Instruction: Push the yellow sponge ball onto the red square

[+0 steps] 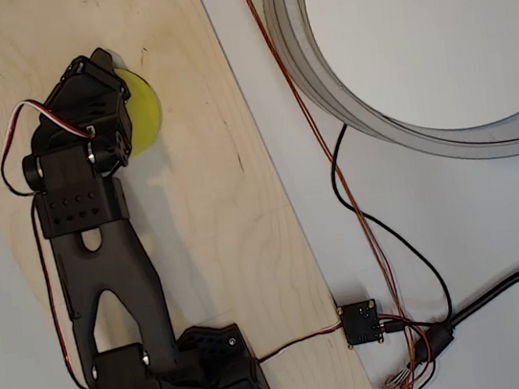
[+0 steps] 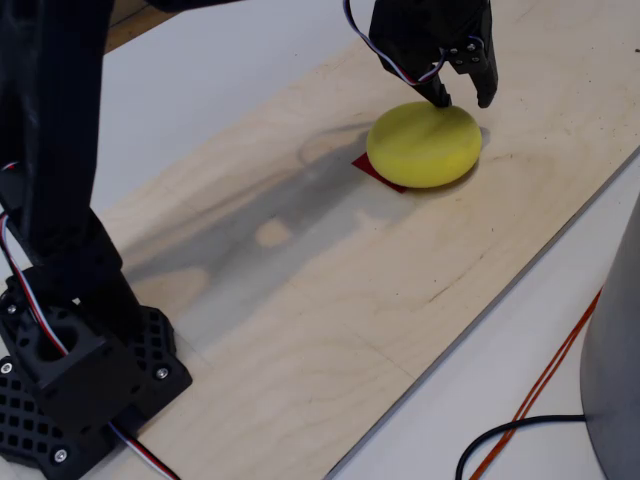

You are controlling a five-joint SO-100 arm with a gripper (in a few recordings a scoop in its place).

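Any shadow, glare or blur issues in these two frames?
Fixed view: sharp, but the arm's broad soft shadow crosses the plywood board up to the red square beside the yellow sponge ball. Overhead view: even light, no glare; gripper covers much of the ball.

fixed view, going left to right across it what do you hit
arm base → red square, its corner peeking out from under the ball → yellow sponge ball with the claw just above it → orange wire → grey curved wall at the right edge
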